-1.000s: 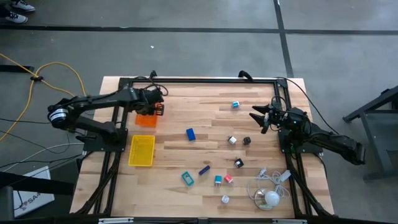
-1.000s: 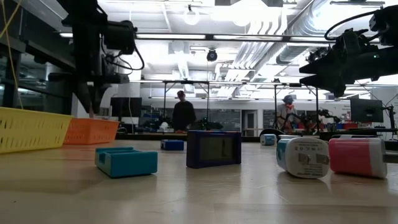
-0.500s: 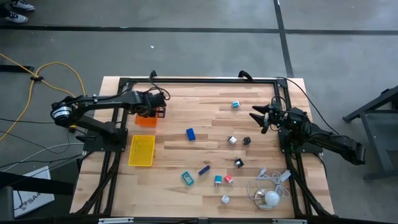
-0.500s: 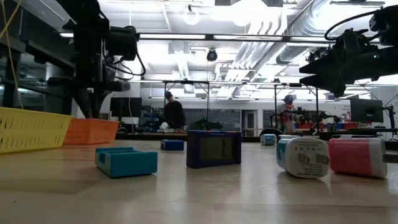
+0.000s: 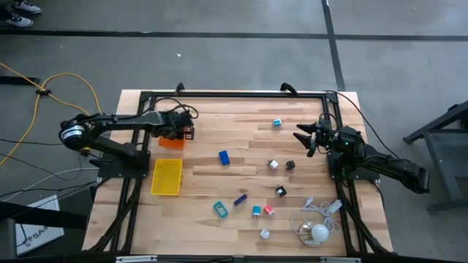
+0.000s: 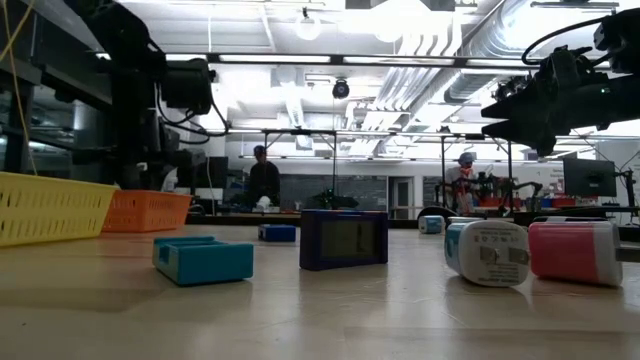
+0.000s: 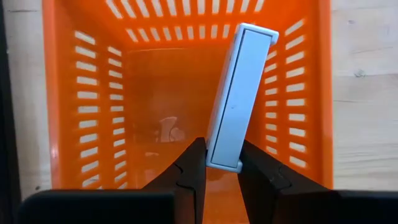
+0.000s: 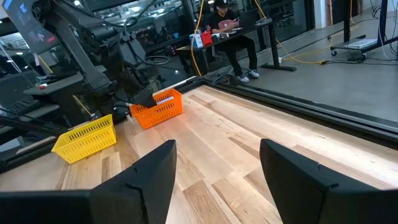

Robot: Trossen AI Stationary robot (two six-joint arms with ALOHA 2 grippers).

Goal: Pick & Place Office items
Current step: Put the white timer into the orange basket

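Both arms raised; left gripper (image 7: 216, 163) over orange tray (image 7: 81, 93).

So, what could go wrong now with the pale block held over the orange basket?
1. The left gripper pinches the pale block only at its lower end, and the block leans; it might pivot or slip before release.
2. The block hangs close to one slotted wall of the orange basket; if dropped like this, it may strike that wall and land badly.

The right gripper waits open, away from this.

left claw (image 7: 216, 167) over tray (image 5: 172, 140) | second tray (image 5: 167, 177) beside | items (image 5: 255, 188) seemingly mid-table
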